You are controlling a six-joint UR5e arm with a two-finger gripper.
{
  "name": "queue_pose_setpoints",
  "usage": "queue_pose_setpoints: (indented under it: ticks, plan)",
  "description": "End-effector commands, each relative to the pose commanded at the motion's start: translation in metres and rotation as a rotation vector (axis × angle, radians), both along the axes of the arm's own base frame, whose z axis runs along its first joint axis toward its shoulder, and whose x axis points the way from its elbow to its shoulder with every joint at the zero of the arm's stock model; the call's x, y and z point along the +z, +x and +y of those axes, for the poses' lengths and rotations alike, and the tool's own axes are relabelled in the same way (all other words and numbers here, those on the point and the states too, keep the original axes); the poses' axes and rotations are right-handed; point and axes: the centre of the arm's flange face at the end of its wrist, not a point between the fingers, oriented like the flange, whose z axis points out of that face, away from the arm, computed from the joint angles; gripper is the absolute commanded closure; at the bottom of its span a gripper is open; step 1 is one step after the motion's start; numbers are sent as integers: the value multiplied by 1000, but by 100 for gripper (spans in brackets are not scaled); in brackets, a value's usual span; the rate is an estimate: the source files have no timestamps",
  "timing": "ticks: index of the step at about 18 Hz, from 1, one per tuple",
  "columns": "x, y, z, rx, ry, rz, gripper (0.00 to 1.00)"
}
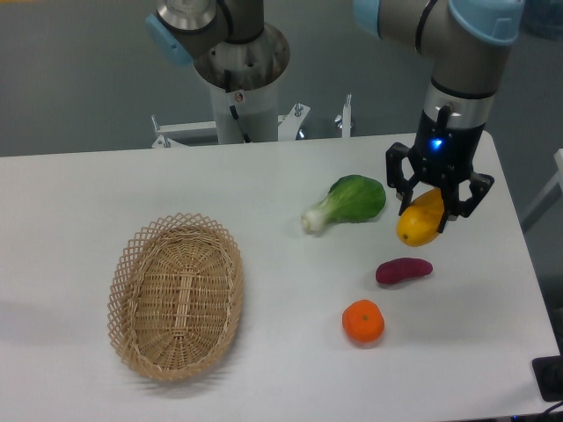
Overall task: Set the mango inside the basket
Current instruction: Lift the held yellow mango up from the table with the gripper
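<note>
- Tabletop (264, 176): white, flat surface carrying all items; a grey wall stands behind it.
- Robot arm (457, 53): grey tube sections with light-blue joint caps; it enters from the top right and points down over the right part of the tabletop. A blue light is lit on the wrist section.
- Arm base (242, 70): grey pedestal at the rear edge of the tabletop, centre-left of the arm's wrist.
- Basket (176, 294): oval tan wicker with open lattice rim, standing on the left half of the tabletop, nothing in it, well apart from the produce.
- Gripper (437, 204): black; its fingers are closed onto the upper end of the mango, one on each side.
- Bok choy (347, 202): green leaves with white stalk end pointing left, lying on the tabletop just left of the gripper.
- Mango (421, 220): yellow-orange, tilted, upper end between the fingers, lower end hanging down-left. It appears to be lifted clear of the tabletop, though contact cannot be ruled out from this angle.
- Purple sweet potato (404, 271): lying just below the mango, apart from it.
- Tangerine (363, 322): round, orange, resting near the front edge, below-left of the sweet potato.
</note>
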Motion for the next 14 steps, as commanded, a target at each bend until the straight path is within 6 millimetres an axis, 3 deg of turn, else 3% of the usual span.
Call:
queue_pose_setpoints:
  ticks: [4, 10, 14]
  plan:
    - [-16, 4, 0, -3, -10, -19, 45]
    - [-8, 21, 3, -1, -6, -20, 45]
    - [-2, 47, 27, 41, 4, -47, 45]
